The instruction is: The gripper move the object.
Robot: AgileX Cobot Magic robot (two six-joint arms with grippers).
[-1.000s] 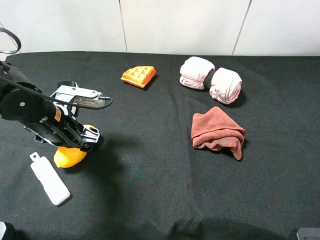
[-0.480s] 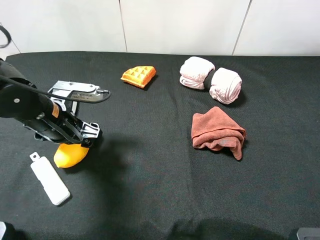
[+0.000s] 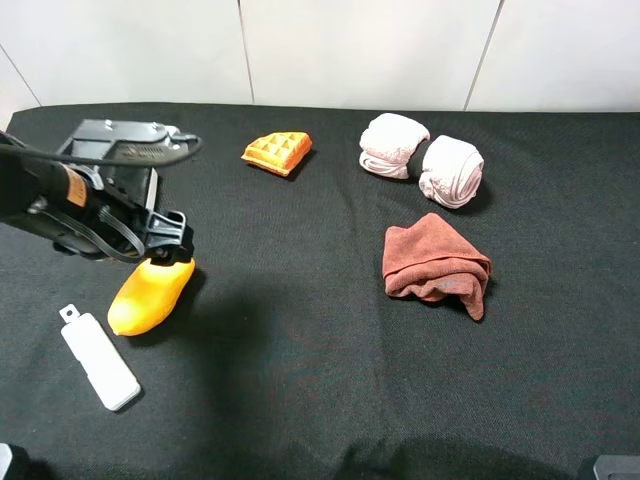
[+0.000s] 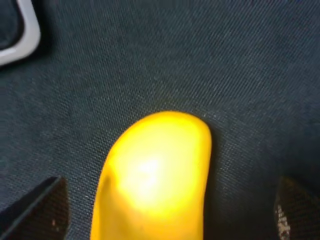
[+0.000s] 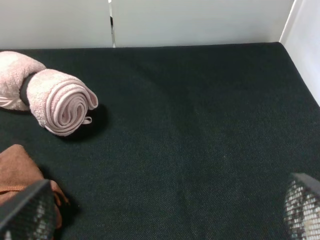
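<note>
The object, a glossy yellow-orange mango-shaped fruit (image 3: 148, 297), lies on the black cloth at the left. My left gripper (image 3: 167, 240) hovers just over the fruit's far end, jaws wide and holding nothing. In the left wrist view the fruit (image 4: 155, 175) fills the middle, with the left gripper (image 4: 167, 212) straddling it; a dark fingertip (image 4: 42, 207) shows on each side, well clear of the fruit's skin. The right gripper (image 5: 162, 215) is open over bare black cloth, its fingertips (image 5: 25, 212) far apart.
A white rectangular bar (image 3: 98, 358) lies just in front of the fruit. An orange waffle wedge (image 3: 277, 151) sits at the back. Two rolled pink towels (image 3: 392, 145) (image 3: 452, 170) and a crumpled brown cloth (image 3: 436, 265) are right of centre.
My left arm has risen, uncovering most of the fruit. The fruit stays on the cloth. The jaws stayed wide.
</note>
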